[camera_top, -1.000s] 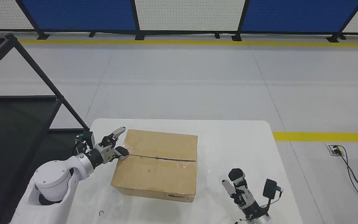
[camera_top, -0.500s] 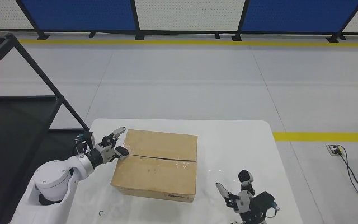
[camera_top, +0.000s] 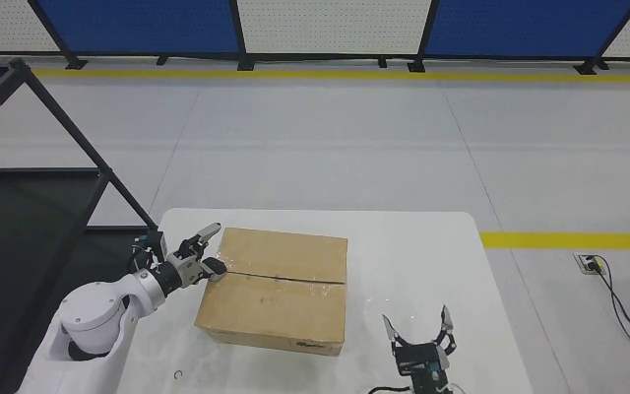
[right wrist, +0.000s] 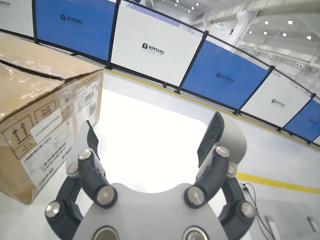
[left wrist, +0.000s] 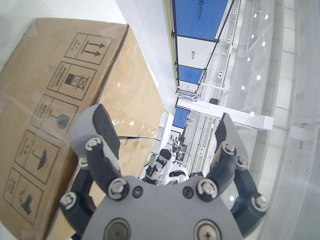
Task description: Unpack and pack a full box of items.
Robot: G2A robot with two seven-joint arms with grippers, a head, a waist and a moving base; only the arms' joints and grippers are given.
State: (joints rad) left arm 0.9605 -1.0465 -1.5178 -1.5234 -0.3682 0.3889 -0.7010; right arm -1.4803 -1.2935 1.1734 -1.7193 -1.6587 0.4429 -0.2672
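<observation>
A closed brown cardboard box (camera_top: 276, 288) sits on the white table (camera_top: 413, 246), its flaps taped with a seam across the top. My left gripper (camera_top: 211, 249) is open at the box's left end, level with the seam, one fingertip against the top edge. In the left wrist view the box (left wrist: 52, 81) shows its printed side, with my left gripper (left wrist: 162, 123) spread beside it. My right gripper (camera_top: 418, 324) is open near the table's front edge, right of the box, holding nothing. The right wrist view shows the box (right wrist: 37, 101) beside my right gripper (right wrist: 152, 133).
A black metal frame (camera_top: 69, 138) stands at the far left beside the table. Blue and white fence panels (camera_top: 325, 25) line the back of the room. A yellow floor line (camera_top: 551, 239) runs on the right.
My right gripper has swung round near the table's front edge, turning so that its open fingers now point away toward the far side. The left arm and the box have stayed still.
</observation>
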